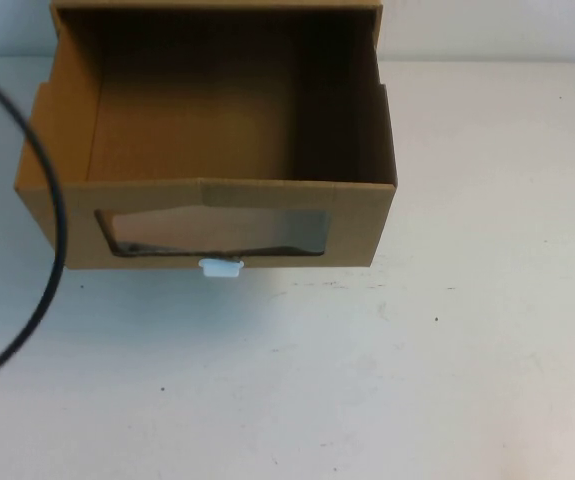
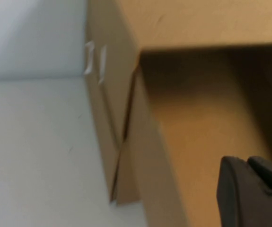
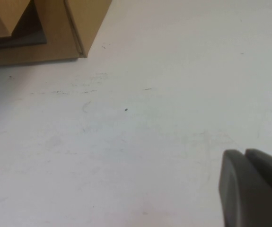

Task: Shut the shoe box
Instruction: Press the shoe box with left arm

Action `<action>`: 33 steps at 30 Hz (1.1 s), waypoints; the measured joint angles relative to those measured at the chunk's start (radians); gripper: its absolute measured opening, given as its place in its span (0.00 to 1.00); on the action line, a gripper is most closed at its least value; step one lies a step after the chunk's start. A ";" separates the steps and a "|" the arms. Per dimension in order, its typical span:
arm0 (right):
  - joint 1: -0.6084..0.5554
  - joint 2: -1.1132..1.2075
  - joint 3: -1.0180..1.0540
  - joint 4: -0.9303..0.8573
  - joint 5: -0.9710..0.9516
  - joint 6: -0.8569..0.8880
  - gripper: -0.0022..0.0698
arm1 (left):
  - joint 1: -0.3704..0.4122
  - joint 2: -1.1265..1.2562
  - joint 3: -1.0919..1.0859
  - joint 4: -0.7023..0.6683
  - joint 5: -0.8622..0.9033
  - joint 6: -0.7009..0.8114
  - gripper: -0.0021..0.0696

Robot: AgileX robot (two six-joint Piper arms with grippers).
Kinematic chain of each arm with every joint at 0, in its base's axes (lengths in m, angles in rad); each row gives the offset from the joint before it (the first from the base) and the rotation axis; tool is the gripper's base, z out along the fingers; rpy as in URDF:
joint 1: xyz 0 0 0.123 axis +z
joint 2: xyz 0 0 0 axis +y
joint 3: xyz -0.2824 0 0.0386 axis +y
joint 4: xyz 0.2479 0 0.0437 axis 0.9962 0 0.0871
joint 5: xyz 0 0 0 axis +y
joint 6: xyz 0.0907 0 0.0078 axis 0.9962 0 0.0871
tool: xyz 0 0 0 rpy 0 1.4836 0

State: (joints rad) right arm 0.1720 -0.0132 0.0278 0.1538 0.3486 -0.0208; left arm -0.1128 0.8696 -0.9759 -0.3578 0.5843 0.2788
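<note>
Sitting pulled well out of its sleeve, the shoe box (image 1: pixel 207 150) is occupying the upper middle of the high view, its open drawer showing a bare brown interior. Its front panel is facing the lower edge of that frame, with the dark window (image 1: pixel 212 232) across it and the small white tab (image 1: pixel 221 267) poking out just below the window. The white bench (image 1: pixel 417 380) is filling the rest of the view, and a black cable (image 1: pixel 47 250) is curving down the left side, crossing in front of the box's left corner.

In the left wrist view, the left gripper (image 2: pixel 254 191) is showing only as a dark part at the lower right corner, hanging close beside the box's cardboard side; whether it is open or closed cannot be told. In the right wrist view, the right gripper (image 3: pixel 254 187) is likewise appearing only at the lower right corner, over bare bench well apart from the box in the upper left; how far it is open cannot be told, and nothing is seen in its grasp.
</note>
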 joint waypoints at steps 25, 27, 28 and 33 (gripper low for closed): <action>0.000 0.000 0.000 0.002 -0.005 0.002 0.01 | 0.000 0.883 -0.802 -0.398 0.152 0.454 0.03; 0.000 0.000 0.000 0.038 -0.037 0.002 0.01 | 0.000 0.919 -0.830 -0.398 0.175 0.452 0.03; 0.000 0.000 0.000 0.067 -0.055 0.002 0.01 | 0.000 0.931 -0.837 -0.398 0.186 0.450 0.03; 0.000 0.000 0.000 0.299 -0.190 0.002 0.01 | 0.000 0.957 -0.853 -0.402 0.199 0.450 0.03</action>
State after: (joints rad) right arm 0.1720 -0.0132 0.0278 0.4524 0.1584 -0.0193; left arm -0.1128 1.8264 -1.8291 -0.7595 0.7835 0.7290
